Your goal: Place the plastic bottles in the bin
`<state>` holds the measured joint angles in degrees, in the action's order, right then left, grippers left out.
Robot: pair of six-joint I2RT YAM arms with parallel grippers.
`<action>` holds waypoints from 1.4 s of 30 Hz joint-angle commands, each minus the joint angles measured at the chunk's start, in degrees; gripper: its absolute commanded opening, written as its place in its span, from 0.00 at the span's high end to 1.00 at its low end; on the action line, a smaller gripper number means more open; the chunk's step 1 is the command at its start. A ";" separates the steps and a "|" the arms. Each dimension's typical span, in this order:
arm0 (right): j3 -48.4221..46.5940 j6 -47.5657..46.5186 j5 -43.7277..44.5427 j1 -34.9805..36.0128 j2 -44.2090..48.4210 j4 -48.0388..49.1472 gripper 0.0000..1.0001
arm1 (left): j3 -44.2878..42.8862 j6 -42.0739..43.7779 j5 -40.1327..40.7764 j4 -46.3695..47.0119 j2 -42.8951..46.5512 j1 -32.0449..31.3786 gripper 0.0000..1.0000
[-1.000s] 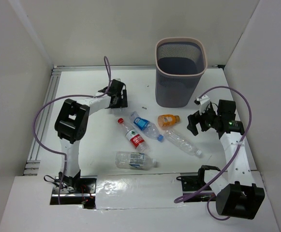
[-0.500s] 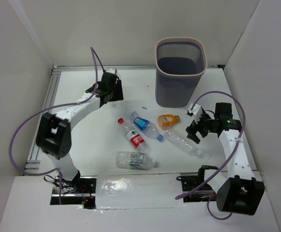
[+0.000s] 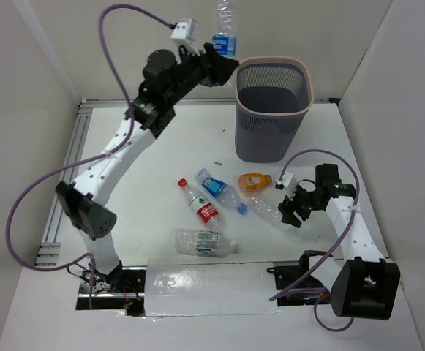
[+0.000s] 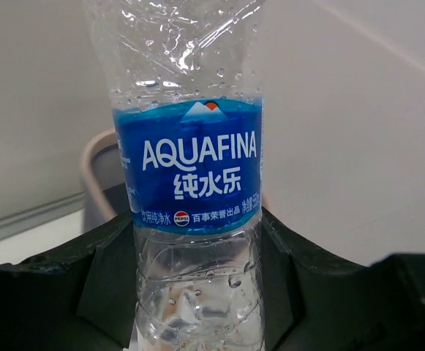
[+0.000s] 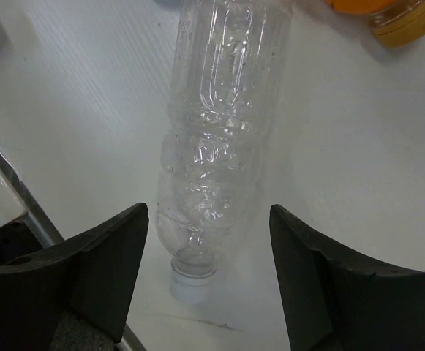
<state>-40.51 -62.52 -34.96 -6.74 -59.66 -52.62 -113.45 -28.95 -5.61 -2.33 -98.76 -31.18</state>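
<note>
The left gripper is up high at the top middle of the picture. It pinches a blue-label bottle around its lower half and holds it standing up. The bottle is just to the left of the bin, not over the hole yet, I think. So this step is carrying a bottle to the bin. Next the arm needs to go a bit to the right, over the open top, and then let go.

The right gripper is low at the right of the picture. Its fingers are spread wide, one on each side of the cap end of a clear bottle lying on the table. They are not squeezing it. It needs to go down and close.

The orange bottle and three more lie in the middle.
</note>
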 commanded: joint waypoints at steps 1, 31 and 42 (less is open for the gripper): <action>0.61 0.55 1.03 1.21 2.79 0.85 0.26 | -6.94 -1.63 -3.81 7.85 -9.33 -2.56 0.80; 5.44 8.64 4.90 1.82 3.94 11.75 0.05 | -26.65 9.00 20.55 8.57 -29.14 -10.83 0.00; 5.97 7.58 3.31 7.00 -6.86 16.65 0.09 | 4.42 10.85 24.67 3.74 1.69 -13.55 0.00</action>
<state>-35.18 -55.11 -31.11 -1.72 -64.36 -41.50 -115.48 -19.62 15.90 -0.86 -109.80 -43.24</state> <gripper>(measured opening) 0.921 1.000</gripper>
